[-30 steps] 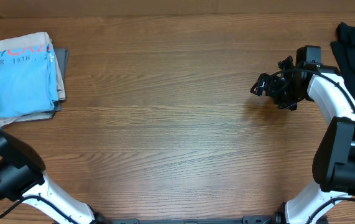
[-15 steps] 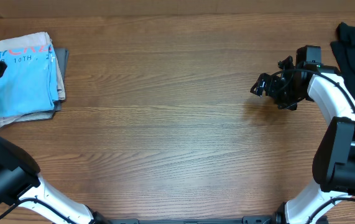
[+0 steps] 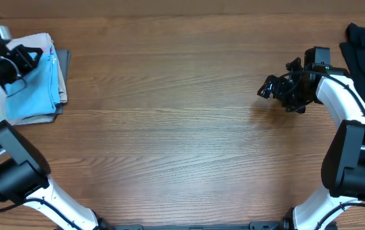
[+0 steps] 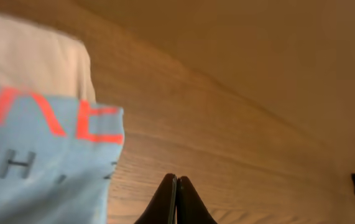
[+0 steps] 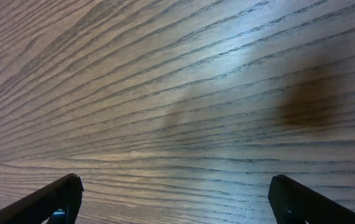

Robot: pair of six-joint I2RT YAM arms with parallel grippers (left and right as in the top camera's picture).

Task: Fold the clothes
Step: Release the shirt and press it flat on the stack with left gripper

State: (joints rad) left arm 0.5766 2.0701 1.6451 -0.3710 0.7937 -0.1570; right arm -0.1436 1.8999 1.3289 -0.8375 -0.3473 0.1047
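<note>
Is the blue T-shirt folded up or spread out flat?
Folded. The blue T-shirt lies as a small tidy rectangle with stacked edges, on top of a beige garment at the table's left end.

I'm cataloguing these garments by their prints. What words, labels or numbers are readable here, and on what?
"TH ," in grey print on the light blue T-shirt, left wrist view; its beginning is cut off by the picture's edge.
Large red letters above it: cropped, not readable as a word.
Overhead view: the print is too small to read.
</note>
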